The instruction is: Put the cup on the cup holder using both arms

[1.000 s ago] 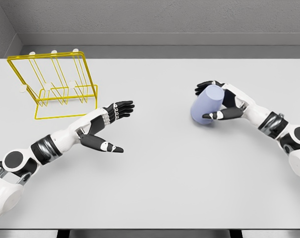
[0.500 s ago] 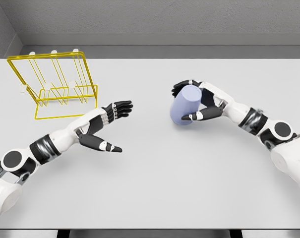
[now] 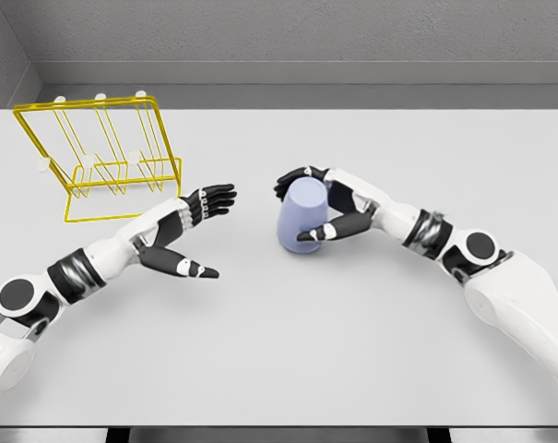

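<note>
Near the desk's (image 3: 352, 351) middle, the right hand's (image 3: 326, 205) fingers (image 3: 292, 177) clamp the cup (image 3: 300, 214); the left hand (image 3: 188, 231) waits beside it, fingers apart.

Bare table (image 3: 260, 332) between cup (image 3: 301, 214) and left hand (image 3: 188, 231).

One blue cup (image 3: 302, 214), one yellow wire cup holder (image 3: 99, 157), two hands, one table (image 3: 352, 351)

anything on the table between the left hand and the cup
No, the head view shows only bare table between the open left hand and the cup, which the right hand grips.
</note>
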Robot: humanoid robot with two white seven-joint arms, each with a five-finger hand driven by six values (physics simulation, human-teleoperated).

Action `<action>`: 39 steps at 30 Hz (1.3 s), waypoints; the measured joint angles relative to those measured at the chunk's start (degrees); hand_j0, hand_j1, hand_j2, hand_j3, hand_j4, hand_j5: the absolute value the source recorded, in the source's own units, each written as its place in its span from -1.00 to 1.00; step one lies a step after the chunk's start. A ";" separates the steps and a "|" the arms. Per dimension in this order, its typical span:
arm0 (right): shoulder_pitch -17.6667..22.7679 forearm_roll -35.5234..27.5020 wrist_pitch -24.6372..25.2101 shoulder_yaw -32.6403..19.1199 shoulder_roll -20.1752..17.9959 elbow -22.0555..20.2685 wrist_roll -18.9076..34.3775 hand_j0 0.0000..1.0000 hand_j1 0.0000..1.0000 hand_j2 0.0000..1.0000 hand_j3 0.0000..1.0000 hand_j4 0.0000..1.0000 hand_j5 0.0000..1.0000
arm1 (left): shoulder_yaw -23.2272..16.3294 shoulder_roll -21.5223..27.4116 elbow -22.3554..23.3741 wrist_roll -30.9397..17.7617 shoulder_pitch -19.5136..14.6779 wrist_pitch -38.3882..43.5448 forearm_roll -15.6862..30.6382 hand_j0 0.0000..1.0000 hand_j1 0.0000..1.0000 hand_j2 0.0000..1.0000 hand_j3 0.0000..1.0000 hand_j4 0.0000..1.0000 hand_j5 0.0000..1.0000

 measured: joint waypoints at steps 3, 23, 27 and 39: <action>-0.44 -0.02 0.05 0.61 0.91 0.26 0.00 0.43 0.43 0.43 0.43 0.43 0.43 | 0.02 -0.03 0.21 0.00 0.00 0.00 -0.01 1.00 1.00 1.00 1.00 1.00 1.00; -2.64 2.26 0.94 3.85 4.26 2.96 -0.01 0.90 0.90 0.90 0.90 0.90 0.90 | 0.63 -0.66 2.92 0.02 0.09 0.00 0.20 1.00 1.00 1.00 1.00 1.00 1.00; -2.90 2.62 0.95 4.99 4.60 3.42 0.00 0.92 0.92 0.92 0.92 0.92 0.92 | 1.38 -2.22 5.51 0.07 0.44 0.03 0.02 1.00 1.00 1.00 1.00 1.00 1.00; -4.13 3.17 0.49 5.13 3.45 3.93 0.00 1.00 1.00 1.00 1.00 1.00 1.00 | 1.90 -4.25 7.21 0.09 0.70 -0.06 -0.34 1.00 1.00 1.00 1.00 1.00 1.00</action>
